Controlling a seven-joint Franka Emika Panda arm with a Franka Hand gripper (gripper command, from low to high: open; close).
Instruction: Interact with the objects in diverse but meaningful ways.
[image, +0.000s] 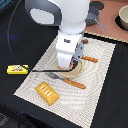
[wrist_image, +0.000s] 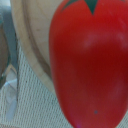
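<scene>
A dark desk carries a pale striped placemat laid at an angle across its middle, and a pinkish-brown board lies along the far edge with a cream round bowl near the far corner at the exterior view's right. The white robot arm reaches down over the placemat's centre, its end effector low over a pale round wooden plate; the exterior view hides the fingers, so whether it is open or closed cannot be told. In the wrist view a glossy red round tomato with a green stem top fills most of the picture, very close to the camera, over the plate's rim. On the placemat near the desk's front edge lies an orange ridged bread block. A fork with an orange handle lies just beside the plate, and another orange-handled utensil lies on the plate's far side. A yellow labelled bar rests on the bare desk off the placemat, towards the exterior view's left. A grey long-handled pot sits by the far edge behind the arm.
</scene>
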